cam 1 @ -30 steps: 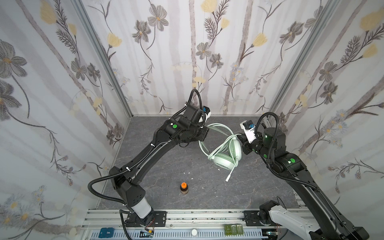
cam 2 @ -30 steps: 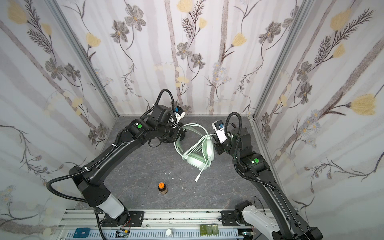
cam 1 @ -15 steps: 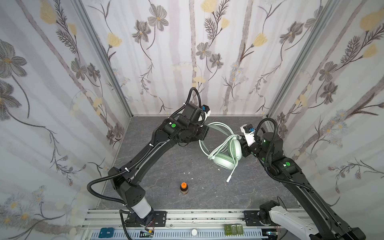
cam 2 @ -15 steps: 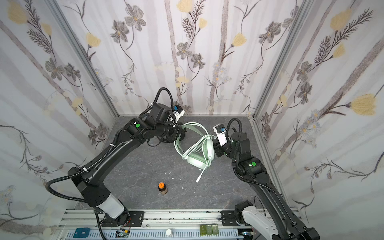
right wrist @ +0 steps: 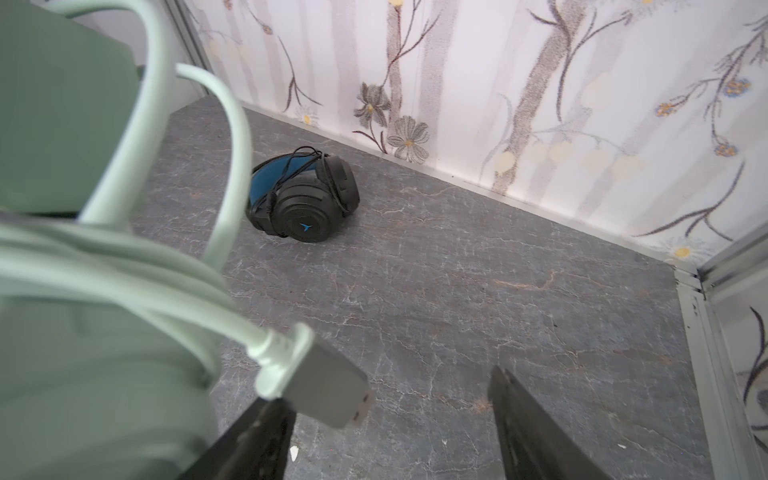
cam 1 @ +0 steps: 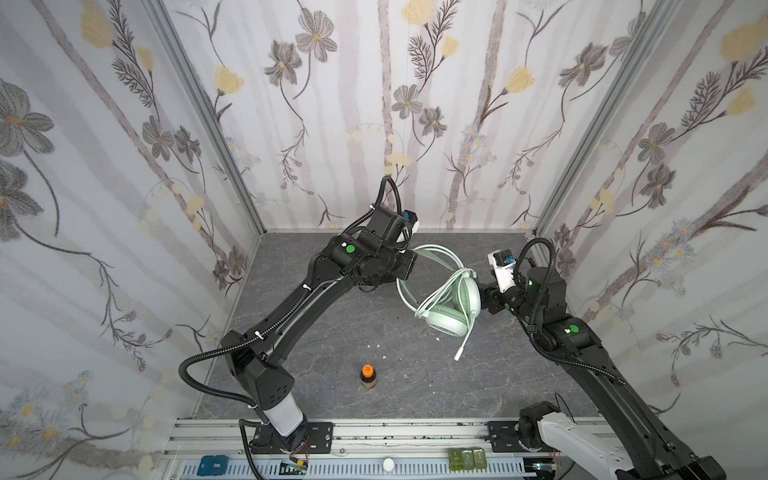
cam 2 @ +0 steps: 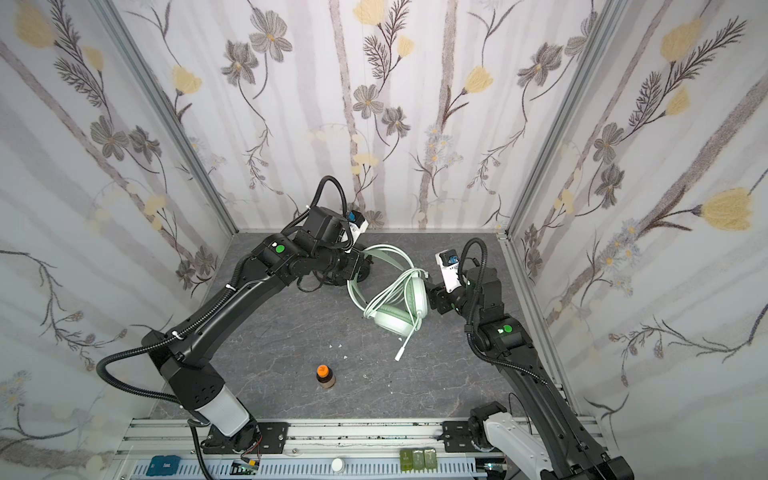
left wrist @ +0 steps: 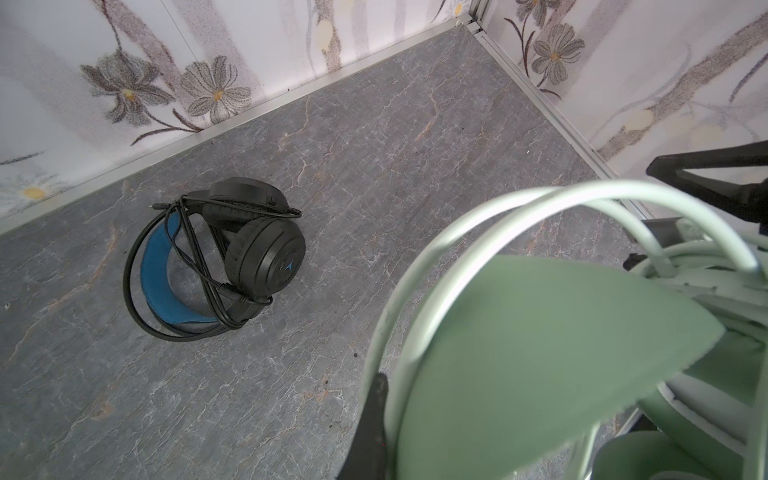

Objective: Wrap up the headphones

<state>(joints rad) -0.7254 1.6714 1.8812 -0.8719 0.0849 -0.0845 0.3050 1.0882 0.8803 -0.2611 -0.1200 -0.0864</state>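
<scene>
The mint green headphones (cam 1: 451, 305) (cam 2: 399, 309) hang tilted above the grey table, their white-green cable looped round the earcups. My left gripper (cam 1: 409, 266) is shut on the headband (left wrist: 540, 353); one black finger (left wrist: 374, 415) shows beside it. My right gripper (right wrist: 386, 399) is open beside the earcup (cam 1: 471, 297). The cable's plug (right wrist: 324, 382) (cam 1: 459, 355) dangles free next to one finger. The black headphones (left wrist: 257, 249) (right wrist: 307, 199), blue inside the band and with their cable wound round them, lie near the back wall, hidden under my left arm in both top views.
A small orange-capped bottle (cam 1: 368, 376) (cam 2: 324, 376) stands near the table's front. Flowered walls close in the table on three sides. A metal rail (cam 1: 374, 432) runs along the front edge. Small white scraps lie near the middle.
My right gripper has opened from shut and sunk a little beside the mint earcup. My left gripper keeps its hold on the headband and has hardly moved.
</scene>
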